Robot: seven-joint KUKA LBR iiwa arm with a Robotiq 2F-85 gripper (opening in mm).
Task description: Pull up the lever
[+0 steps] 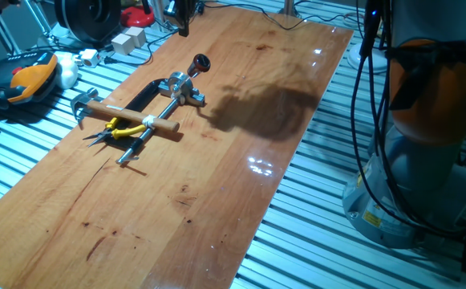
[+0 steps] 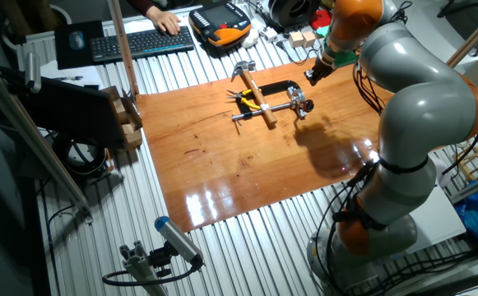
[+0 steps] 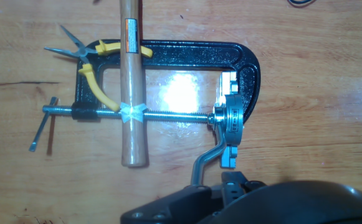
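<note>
Hidden: lever (image 1: 194, 67) knob unseen in hand view, behind the dark gripper (image 2: 313, 74) body; fingers not discernible, opening cannot be told.
Arm: bent over the board, hand above the lever.
Lever: thin bent rod, reddish-brown knob, on grey bracket (image 3: 230, 130) at black C-clamp (image 3: 187, 53) jaw.
Beside clamp: wooden-shafted hammer (image 3: 133, 87), yellow pliers (image 3: 93, 68).

So on the wooden board (image 1: 216, 185) the clamp (image 3: 230, 56) lies flat with its screw (image 3: 168, 116) running along its open side. The hammer (image 3: 133, 93) lies across both the clamp and the screw. The pliers (image 3: 93, 68) sit by the clamp's screw end, partly under the hammer. The lever (image 1: 196, 66) sticks up from its bracket (image 3: 230, 134) at the clamp's other end.
</note>
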